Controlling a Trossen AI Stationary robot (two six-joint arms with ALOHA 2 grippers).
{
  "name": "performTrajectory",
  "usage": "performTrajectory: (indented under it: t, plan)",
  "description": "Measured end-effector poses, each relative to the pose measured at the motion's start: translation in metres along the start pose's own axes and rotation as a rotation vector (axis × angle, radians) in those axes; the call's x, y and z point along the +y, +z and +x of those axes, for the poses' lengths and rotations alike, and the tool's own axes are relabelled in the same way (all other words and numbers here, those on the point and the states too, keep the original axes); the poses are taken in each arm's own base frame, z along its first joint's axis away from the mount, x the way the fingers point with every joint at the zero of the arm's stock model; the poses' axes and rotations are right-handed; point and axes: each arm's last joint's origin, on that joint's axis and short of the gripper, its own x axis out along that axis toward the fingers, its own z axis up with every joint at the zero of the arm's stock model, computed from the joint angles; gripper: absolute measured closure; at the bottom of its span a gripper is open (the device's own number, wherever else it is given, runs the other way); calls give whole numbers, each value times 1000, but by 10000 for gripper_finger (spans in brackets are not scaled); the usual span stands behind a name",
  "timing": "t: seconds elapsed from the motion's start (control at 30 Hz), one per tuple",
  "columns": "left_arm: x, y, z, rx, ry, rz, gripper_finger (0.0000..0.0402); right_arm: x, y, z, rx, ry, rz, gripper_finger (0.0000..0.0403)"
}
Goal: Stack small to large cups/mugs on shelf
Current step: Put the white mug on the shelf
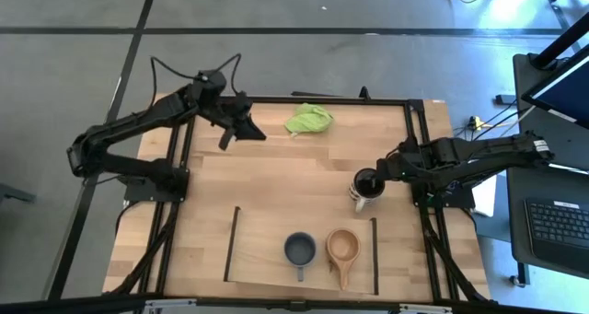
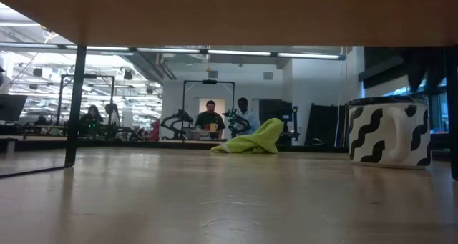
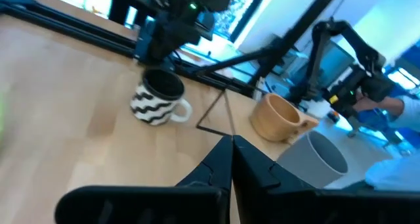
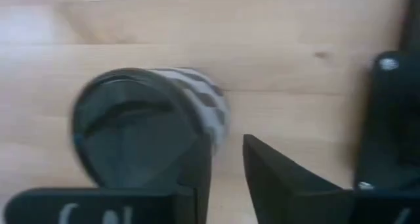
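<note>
The white mug with black wavy marks and a dark inside stands upright on the tabletop, right of the middle; it also shows in the low view. My right gripper is right above it, open by a narrow gap, one finger over the mug's dark inside and one outside its wall. The blue-grey mug and the tan wooden cup stand side by side on the shelf at the near edge. My left gripper is shut and empty, above the table's far left. My right gripper comes at the white mug from above, slanting in from the table's right. Its fingers stand on either side of the mug's wall at the rim; whether they touch it, I cannot tell. The mug rests on its base on the table.
A lime-green cloth lies crumpled at the table's far edge. Thin black bars run along the shelf's short sides. The table's black frame rails run down its left and right sides. People stand in the room far behind the table.
</note>
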Motion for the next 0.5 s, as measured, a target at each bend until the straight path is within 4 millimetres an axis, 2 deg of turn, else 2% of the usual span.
performTrajectory:
  t: [0.17, 0.5]
  plan:
    - [9, 3, -10, -32, 43, -29, 393, -11, -1, -1, 55, -115, 11, 297]
    - [25, 2, -8, -23, 72, -68, 392, -4, -3, 6, 90, -60, 21, 335]
